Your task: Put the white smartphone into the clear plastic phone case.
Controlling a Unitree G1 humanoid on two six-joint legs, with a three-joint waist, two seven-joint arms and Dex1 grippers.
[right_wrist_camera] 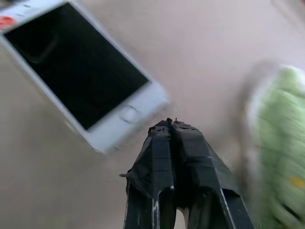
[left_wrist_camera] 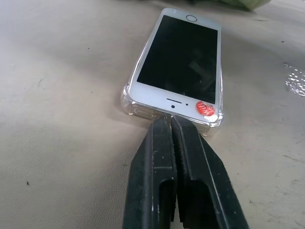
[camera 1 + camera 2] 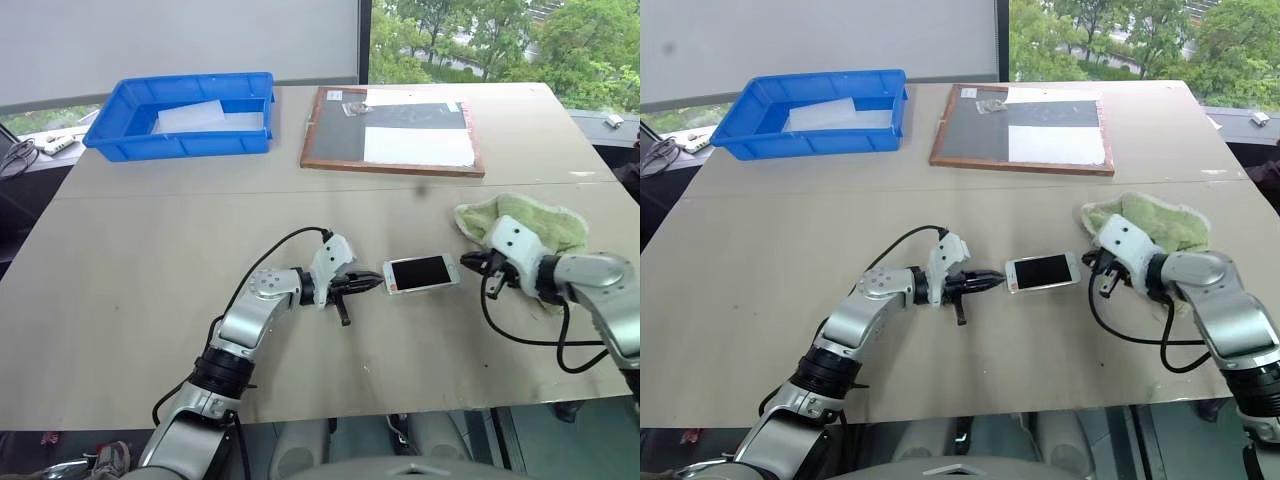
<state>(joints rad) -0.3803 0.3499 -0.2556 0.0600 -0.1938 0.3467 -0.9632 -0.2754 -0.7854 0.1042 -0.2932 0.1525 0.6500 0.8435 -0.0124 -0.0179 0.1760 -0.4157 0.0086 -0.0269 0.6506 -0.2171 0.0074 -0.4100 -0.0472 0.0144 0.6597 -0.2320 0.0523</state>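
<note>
The small white smartphone with the black glass screen lies face up on the pale tan table, seated in the clear plastic phone case whose glossy rim shows around its near end. Its long axis runs straight across between my two hands. My left gripper, fingers pressed shut on nothing, points right along that axis with its tip just at the earpiece end (the end with the little red sticker). My right gripper, fingers likewise closed and empty, sits just off the home-button end, beside the green cloth. The left is the nearer, but any last nudge, I judge, comes lengthwise from the right.
</note>
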